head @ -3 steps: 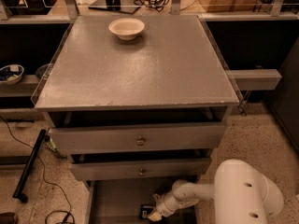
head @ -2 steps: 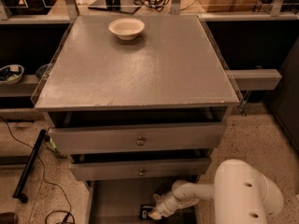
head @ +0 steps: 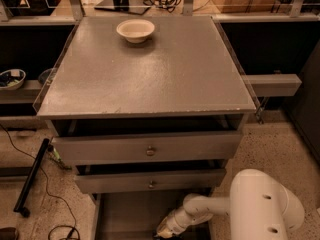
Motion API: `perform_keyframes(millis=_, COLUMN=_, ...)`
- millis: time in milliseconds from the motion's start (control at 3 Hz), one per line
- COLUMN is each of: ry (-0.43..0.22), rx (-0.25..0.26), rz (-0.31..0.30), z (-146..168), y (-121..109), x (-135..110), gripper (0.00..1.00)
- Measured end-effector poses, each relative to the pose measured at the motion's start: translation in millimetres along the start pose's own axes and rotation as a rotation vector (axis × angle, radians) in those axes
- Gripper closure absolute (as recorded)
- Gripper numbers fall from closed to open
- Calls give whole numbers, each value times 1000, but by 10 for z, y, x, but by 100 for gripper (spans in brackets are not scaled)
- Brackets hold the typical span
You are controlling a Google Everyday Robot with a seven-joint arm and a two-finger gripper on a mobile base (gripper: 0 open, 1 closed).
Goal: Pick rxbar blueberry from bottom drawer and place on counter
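The bottom drawer (head: 125,215) is pulled out furthest below the two knobbed drawers and shows a plain grey floor. My gripper (head: 165,229) reaches down into it from the right, at the frame's lower edge, on the end of the white arm (head: 210,206). A small dark flat thing, which looks like the rxbar blueberry (head: 158,232), lies at the gripper's tip and is mostly hidden by it. I cannot tell whether it is held. The counter (head: 150,84) is the large grey top above.
A white bowl (head: 135,30) stands at the back of the counter. The two upper drawers (head: 147,149) are partly pulled out above the gripper. A black pole (head: 32,176) and cables lie on the floor at left. Side shelves flank the cabinet.
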State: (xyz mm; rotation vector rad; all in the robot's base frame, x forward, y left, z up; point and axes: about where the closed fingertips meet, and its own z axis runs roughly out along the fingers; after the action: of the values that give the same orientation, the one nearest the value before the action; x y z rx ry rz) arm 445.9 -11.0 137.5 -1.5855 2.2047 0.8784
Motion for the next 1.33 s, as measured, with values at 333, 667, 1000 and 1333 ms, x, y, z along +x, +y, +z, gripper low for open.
perform_keyframes(millis=333, ry=-10, rx=2, rz=-15, z=-12, y=30, x=-38, gripper=100)
perform_keyframes(millis=667, ry=-15, rx=0, rz=-25, z=-4, y=42, x=-63, gripper=100)
perform_keyframes(millis=1000, ry=-21, rx=2, rz=-29, z=7, y=49, x=-77, gripper=100)
perform_keyframes(millis=1333, ry=-21, rx=2, rz=-29, z=7, y=49, x=-77, gripper=82)
